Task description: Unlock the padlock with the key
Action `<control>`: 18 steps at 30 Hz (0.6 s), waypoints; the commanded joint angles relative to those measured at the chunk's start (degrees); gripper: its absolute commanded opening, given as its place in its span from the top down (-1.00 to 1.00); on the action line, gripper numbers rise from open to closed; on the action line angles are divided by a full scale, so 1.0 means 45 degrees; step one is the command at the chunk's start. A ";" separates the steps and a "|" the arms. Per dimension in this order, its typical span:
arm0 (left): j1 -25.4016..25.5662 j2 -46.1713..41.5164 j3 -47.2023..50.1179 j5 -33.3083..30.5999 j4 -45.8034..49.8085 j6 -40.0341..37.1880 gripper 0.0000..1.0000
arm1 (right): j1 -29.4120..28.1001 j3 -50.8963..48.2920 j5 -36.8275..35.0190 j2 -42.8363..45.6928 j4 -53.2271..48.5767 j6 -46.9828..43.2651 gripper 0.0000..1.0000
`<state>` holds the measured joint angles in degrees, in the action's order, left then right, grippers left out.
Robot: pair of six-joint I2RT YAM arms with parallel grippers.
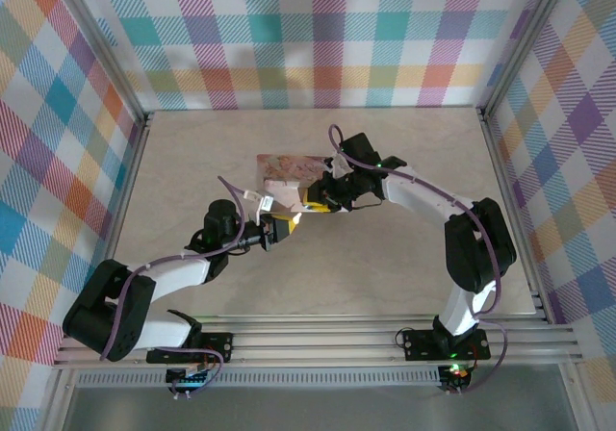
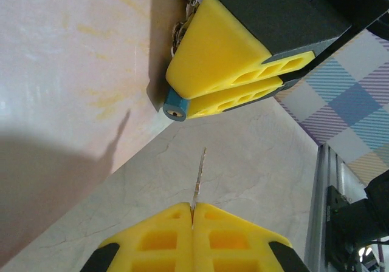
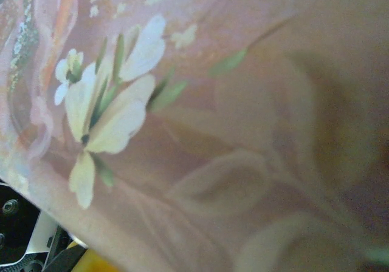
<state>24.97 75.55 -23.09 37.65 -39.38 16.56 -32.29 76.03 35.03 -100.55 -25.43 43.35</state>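
Top view: both grippers meet at the near edge of the tin [image 1: 289, 166].

Left wrist: the left gripper [image 2: 192, 208] pinches the key [image 2: 197, 178]. It points at the padlock [image 2: 176, 109], which the right gripper [image 2: 188, 99] clamps beside the tin. A skewed blade could glance off and push the padlock loose.

Right wrist: the tin's flowered lid [image 3: 213, 132] sits close.

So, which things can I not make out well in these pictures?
Padlock, left wrist view: the right jaws cover most of its teal body; the shackle is partly hidden.
Key, left wrist view: seen edge-on, its teeth cannot be read; the left jaws hide its head.
Tin, right wrist view: blurred, too close.
Top view: padlock and key too small.
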 commanded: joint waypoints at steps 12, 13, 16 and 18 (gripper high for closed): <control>0.0016 0.1194 -0.0959 0.0242 -0.0799 -0.0530 1.00 | 0.0048 0.0233 0.0610 0.0538 0.0550 -0.0025 1.00; 0.0051 0.1198 -0.1015 0.0235 -0.0794 -0.0522 1.00 | 0.0047 0.0215 0.0608 0.0518 0.0544 -0.0009 1.00; 0.0100 0.1201 -0.1139 0.0169 -0.0750 -0.0534 1.00 | 0.0047 0.0156 0.0627 0.0486 0.0639 0.0053 1.00; 0.0148 0.1247 -0.1233 0.0093 -0.0617 -0.0591 1.00 | 0.0047 0.0146 0.0641 0.0483 0.0687 0.0066 1.00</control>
<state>25.12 80.68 -26.94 37.67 -40.29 15.31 -32.29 76.03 35.03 -100.55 -25.43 43.99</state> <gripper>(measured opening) 0.047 0.211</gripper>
